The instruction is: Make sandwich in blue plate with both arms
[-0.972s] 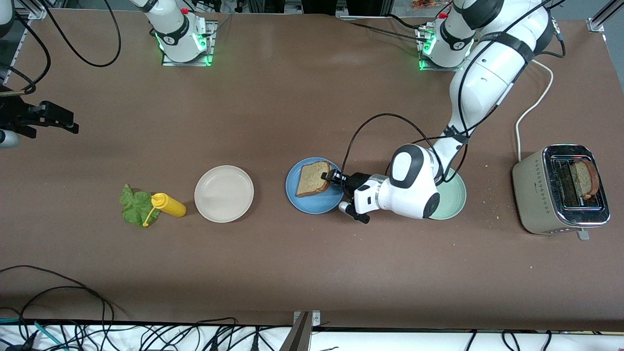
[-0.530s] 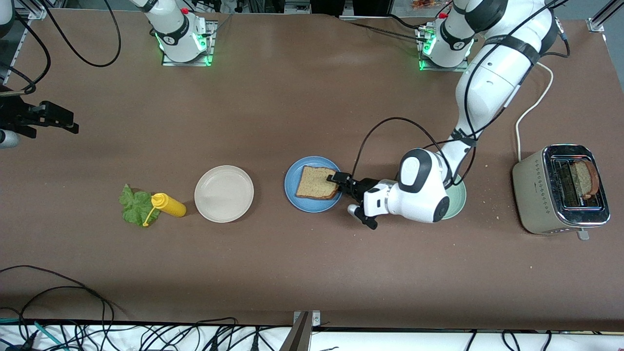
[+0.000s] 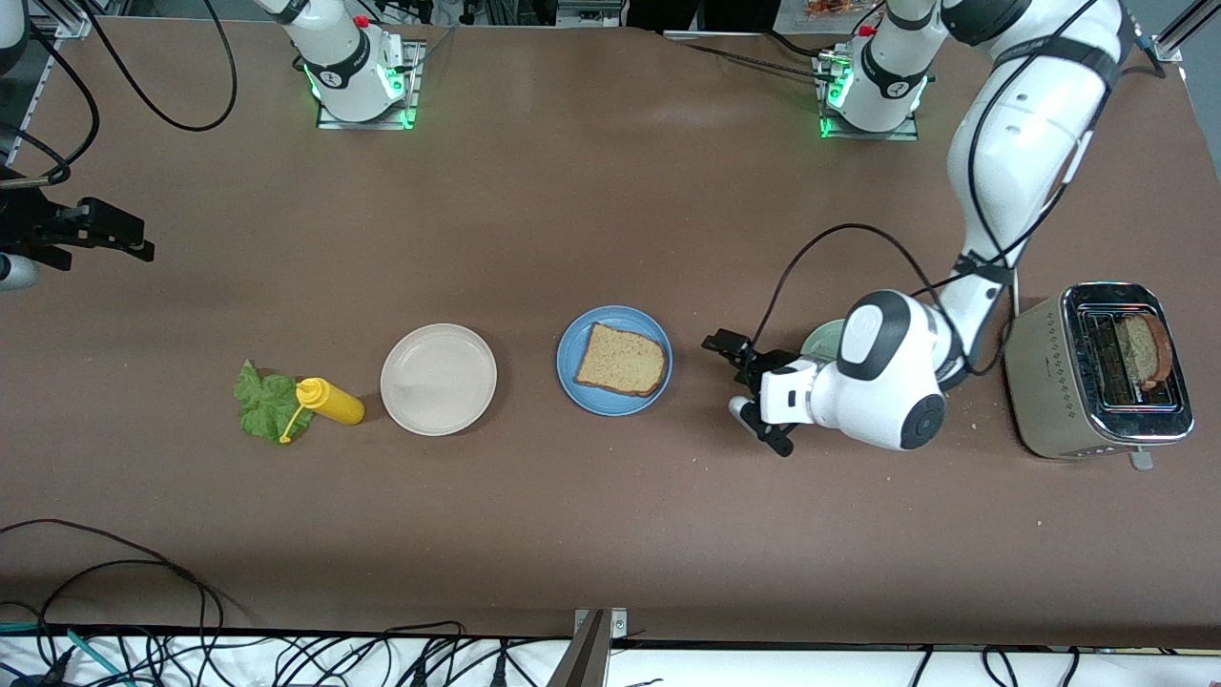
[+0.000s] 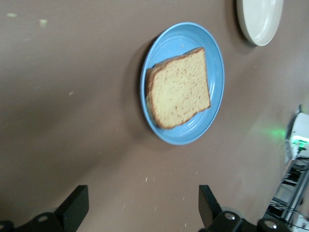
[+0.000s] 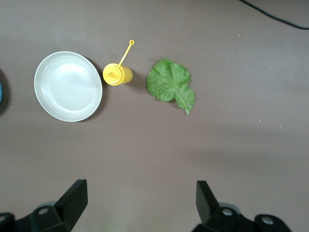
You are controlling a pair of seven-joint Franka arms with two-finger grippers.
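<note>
Brown table (image 3: 591, 191): bread slice (image 3: 620, 360) flat on blue plate (image 3: 572, 382); left pincer (image 3: 744, 386) spread, empty, beside plate.

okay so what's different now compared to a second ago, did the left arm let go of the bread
Yes. The left gripper, shut on the tan bread slice a second ago, has let it go and drawn back, open, toward the silver toaster. The slice, then tilted, now lies flat on the round blue plate. The cream-white plate, yellow squeeze bottle, green lettuce leaf and waiting right gripper stayed put.
</note>
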